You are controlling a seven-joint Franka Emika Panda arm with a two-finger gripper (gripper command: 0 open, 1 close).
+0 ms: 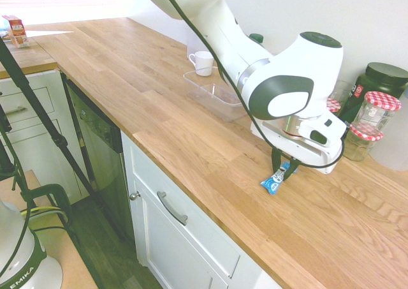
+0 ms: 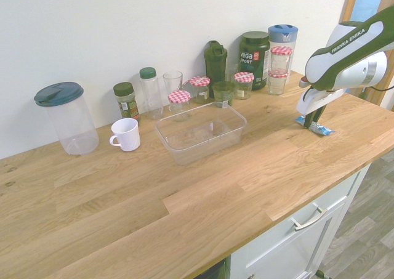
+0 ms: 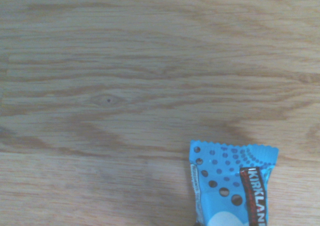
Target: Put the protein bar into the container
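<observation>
Protein bar [image 1: 274,180] beside checked-lid jars [image 1: 373,126]

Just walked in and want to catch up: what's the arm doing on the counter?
The gripper points down at the counter and is shut on the protein bar, which lies on the wood. The container sits empty farther along the counter, beside a white mug and in front of a row of jars. The bar hasn't been lifted yet.

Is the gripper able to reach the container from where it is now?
Probably yes. The gripper, shut on the protein bar, has bare countertop between it and the open container.
</observation>
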